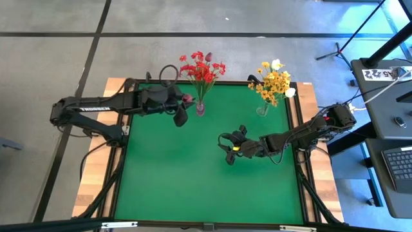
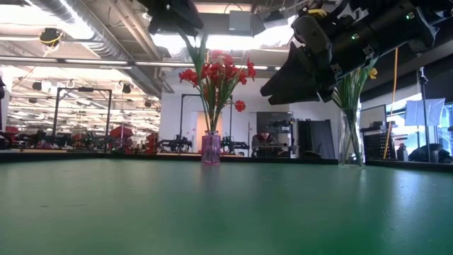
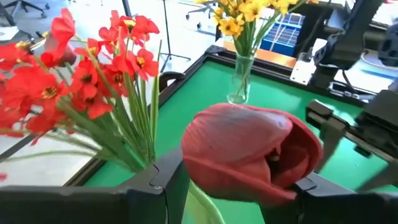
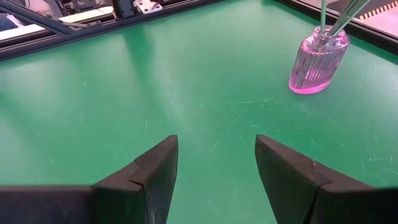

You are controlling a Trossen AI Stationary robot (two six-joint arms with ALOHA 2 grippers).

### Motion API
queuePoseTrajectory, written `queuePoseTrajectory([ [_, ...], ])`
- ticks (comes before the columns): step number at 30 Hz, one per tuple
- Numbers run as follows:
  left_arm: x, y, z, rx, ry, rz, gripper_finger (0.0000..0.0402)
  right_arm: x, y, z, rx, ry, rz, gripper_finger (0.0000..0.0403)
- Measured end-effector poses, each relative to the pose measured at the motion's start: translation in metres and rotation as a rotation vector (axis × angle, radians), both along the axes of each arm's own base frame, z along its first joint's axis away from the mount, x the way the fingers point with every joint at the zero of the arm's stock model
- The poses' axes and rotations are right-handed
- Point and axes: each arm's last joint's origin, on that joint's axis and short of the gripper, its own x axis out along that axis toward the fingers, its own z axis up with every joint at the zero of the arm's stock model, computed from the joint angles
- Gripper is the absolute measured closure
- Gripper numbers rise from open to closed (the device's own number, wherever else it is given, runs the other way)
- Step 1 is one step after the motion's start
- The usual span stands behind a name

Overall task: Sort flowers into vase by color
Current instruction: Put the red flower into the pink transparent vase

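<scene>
My left gripper (image 1: 183, 108) hovers beside the pink vase (image 1: 200, 108) and is shut on a flower with a single dark red bud (image 3: 249, 152). The pink vase stands near the table's far edge and holds red blossom clusters (image 1: 203, 67) and a dark bud (image 1: 208, 57). A clear vase (image 1: 263, 110) to its right holds yellow-orange blossoms (image 1: 275, 82) and white buds (image 1: 277, 64). My right gripper (image 1: 229, 149) is open above the table's middle and holds nothing; its fingers frame bare green cloth in the right wrist view (image 4: 216, 168). My left gripper has the dark red bud's base (image 3: 205, 177) between its two fingers (image 3: 163, 180), with the blossom sticking out ahead of them. The pale green stem (image 3: 202, 208) runs back under the bud between the fingers. The flower is lifted clear of the table, next to the red bouquet.
The green table top (image 1: 187, 174) has a dark raised rim (image 1: 206, 223). Both vases stand along the far edge, with a gap between them. In the low view the right gripper (image 2: 304, 67) hangs in front of the clear vase (image 2: 350, 134). Room equipment lies beyond the table.
</scene>
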Motion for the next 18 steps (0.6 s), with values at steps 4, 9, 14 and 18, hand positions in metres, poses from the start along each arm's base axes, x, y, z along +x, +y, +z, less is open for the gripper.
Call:
queuePoseTrajectory([
  [4, 0.013, 0.008, -0.008, 0.008, 0.002, 0.015, 0.0247, 0.000, 0.000, 0.000, 0.000, -0.001, 0.000, 0.0189],
  [9, 0.023, 0.016, -0.021, 0.039, 0.073, -0.001, 0.0227, 0.000, 0.001, 0.000, 0.014, 0.001, 0.024, 0.0189],
  [14, 0.027, 0.017, -0.032, 0.027, 0.140, -0.002, 0.0204, 0.000, 0.001, 0.000, 0.018, -0.001, 0.029, 0.0189],
  [18, 0.027, 0.018, -0.033, 0.034, 0.156, -0.006, 0.0186, 0.000, 0.001, 0.000, 0.021, -0.001, 0.028, 0.0189],
])
